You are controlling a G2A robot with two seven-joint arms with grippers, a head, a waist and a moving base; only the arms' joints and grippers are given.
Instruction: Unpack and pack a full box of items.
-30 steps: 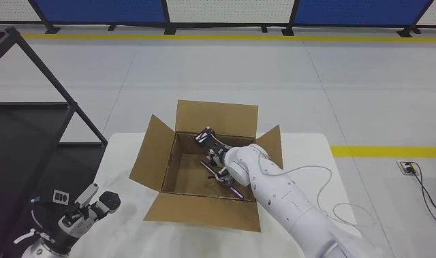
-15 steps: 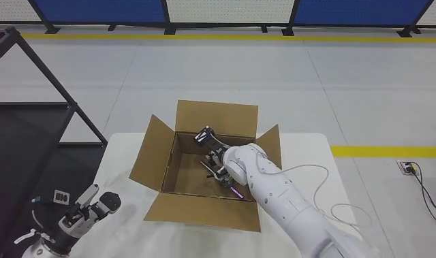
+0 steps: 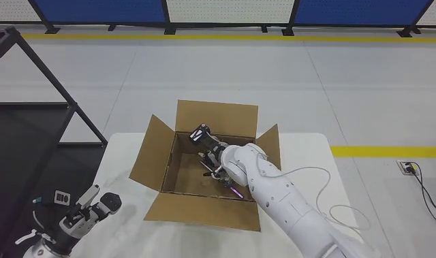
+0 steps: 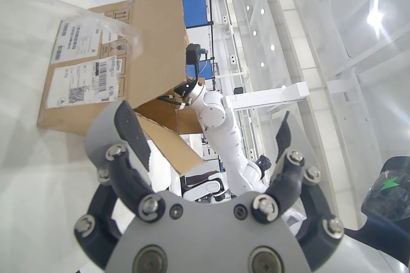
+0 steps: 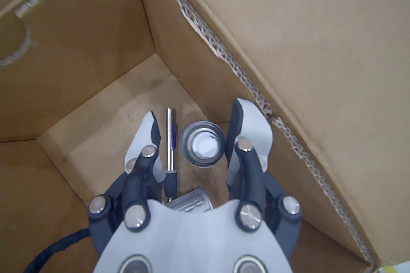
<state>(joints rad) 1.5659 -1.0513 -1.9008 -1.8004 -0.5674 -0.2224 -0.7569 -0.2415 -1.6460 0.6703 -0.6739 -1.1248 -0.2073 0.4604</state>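
I see right gripper (image 5: 194,116) inside cardboard box (image 3: 216,116), spread wide, empty, jar (image 5: 201,146) and metal rod (image 5: 170,130) on box floor beneath, left gripper (image 4: 205,114) open, empty, off bench (image 3: 124,184) corner

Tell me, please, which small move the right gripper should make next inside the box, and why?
Probably lower it a little, straight down. The right gripper is open inside the box, with the small round container lined up between its fingers but not yet gripped. The metal rod lies close beside it, so descend carefully.
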